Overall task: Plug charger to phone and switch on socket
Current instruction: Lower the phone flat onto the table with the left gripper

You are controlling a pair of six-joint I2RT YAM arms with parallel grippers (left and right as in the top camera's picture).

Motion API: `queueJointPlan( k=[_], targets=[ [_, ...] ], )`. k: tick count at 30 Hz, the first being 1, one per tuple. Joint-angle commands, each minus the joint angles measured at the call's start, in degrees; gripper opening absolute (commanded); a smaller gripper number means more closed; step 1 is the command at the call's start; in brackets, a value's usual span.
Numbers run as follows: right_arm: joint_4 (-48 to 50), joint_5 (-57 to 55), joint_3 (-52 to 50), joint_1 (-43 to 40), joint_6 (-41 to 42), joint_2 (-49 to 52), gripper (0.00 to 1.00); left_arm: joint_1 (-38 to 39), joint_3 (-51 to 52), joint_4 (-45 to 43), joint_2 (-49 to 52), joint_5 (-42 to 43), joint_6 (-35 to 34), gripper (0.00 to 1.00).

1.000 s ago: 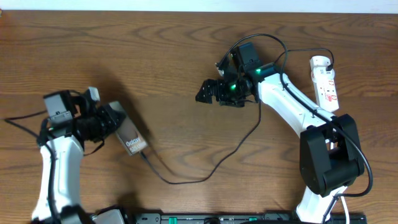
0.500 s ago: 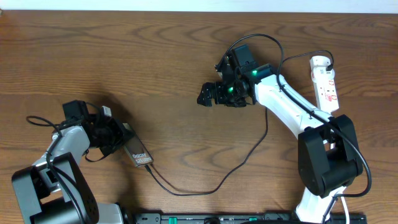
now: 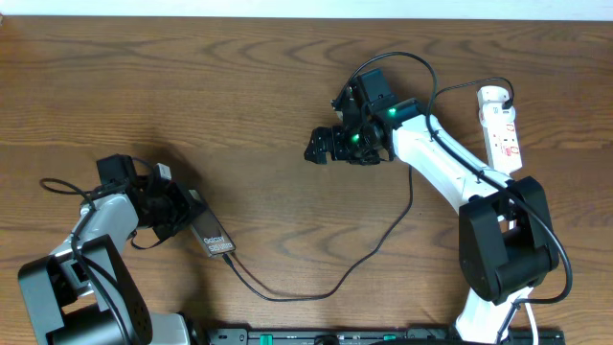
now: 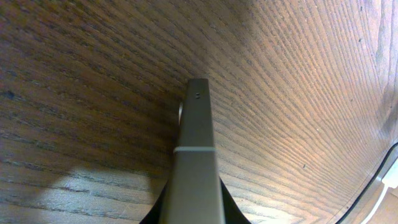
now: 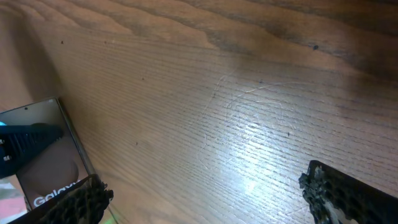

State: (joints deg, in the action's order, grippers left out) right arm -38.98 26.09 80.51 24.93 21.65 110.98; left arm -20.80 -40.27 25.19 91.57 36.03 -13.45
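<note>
Holding phone (image 3: 213,236) steady, left claw (image 3: 182,216) clamped on it; right claw (image 3: 319,149), spread, far from phone: steer to socket (image 3: 500,125) switch, clear of charger (image 3: 411,196).

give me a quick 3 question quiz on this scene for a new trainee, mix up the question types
1. Fill the gap: the socket lies on the ___ arm's side.
2. True or false: the right claw is shut.
3. What does the left claw grip? A the socket; B the phone; C nothing.
Key: 1 right; 2 false, it stands open and empty; 3 B.
</note>
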Motion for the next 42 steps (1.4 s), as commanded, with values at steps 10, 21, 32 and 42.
queueJointPlan(
  k=[10, 21, 32, 42],
  targets=[
    [-0.1, -0.1, 0.4, 0.3, -0.9, -1.3, 0.99, 0.2, 0.6, 0.2, 0.1, -0.5, 0.8, 0.07],
    [-0.1, 0.0, 0.4, 0.3, -0.9, -1.3, 0.99, 0.2, 0.6, 1.1, 0.1, -0.5, 0.8, 0.28],
    [-0.1, 0.0, 0.4, 0.3, -0.9, -1.3, 0.99, 0.2, 0.6, 4.4, 0.1, -0.5, 0.8, 0.56],
    [-0.3, 0.0, 0.4, 0.3, -0.9, -1.3, 0.99, 0.1, 0.6, 6.3, 0.1, -0.8, 0.7, 0.76]
  ],
)
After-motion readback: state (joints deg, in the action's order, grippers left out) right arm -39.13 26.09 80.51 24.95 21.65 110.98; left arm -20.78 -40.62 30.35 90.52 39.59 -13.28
